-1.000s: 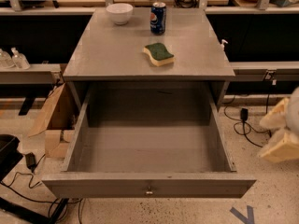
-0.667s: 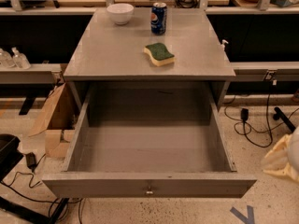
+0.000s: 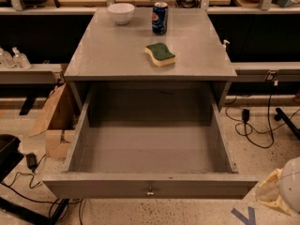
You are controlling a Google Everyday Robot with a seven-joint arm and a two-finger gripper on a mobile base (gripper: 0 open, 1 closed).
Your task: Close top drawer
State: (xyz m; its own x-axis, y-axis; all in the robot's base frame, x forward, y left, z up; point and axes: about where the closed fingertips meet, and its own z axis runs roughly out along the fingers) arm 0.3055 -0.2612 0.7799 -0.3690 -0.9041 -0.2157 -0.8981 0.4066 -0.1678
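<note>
- Only a small part of the robot shows, in the near right corner of the scene, cut off by the right edge.
- Its white shell [image 3: 292,181] is smooth and rounded like a dome, bright on top and shading to pale grey lower down.
- The gripper [image 3: 272,196] sits just left of the shell. It is a cream-yellow, angular piece with flat faces and darker tan creases.
</note>
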